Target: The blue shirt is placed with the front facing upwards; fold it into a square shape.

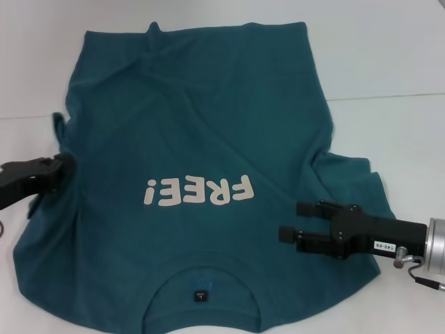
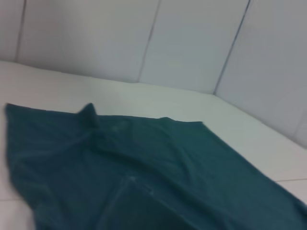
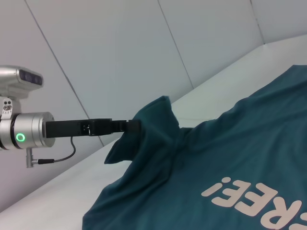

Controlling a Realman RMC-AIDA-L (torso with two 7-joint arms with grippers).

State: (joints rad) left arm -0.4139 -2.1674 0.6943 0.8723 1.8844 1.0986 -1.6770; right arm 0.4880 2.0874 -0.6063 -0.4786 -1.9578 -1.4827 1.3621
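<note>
Across the white table [image 1: 389,62] lies the blue shirt [image 1: 201,125], front up, its "FREE!" lettering [image 1: 198,191] reading upside down from the robot's side and the neck label [image 1: 199,295] at six o'clock. At nine o'clock the left gripper [image 1: 61,169] has its fingers pressed together on the shirt's left sleeve [image 3: 148,129], and the right wrist view shows that cloth lifted into a peak off the table. At four o'clock the right gripper [image 1: 293,221] hovers over the shirt's right side, near the other sleeve [image 1: 354,177], its two black fingers spread apart with nothing between them. Wrinkles run diagonally across the chest
</note>
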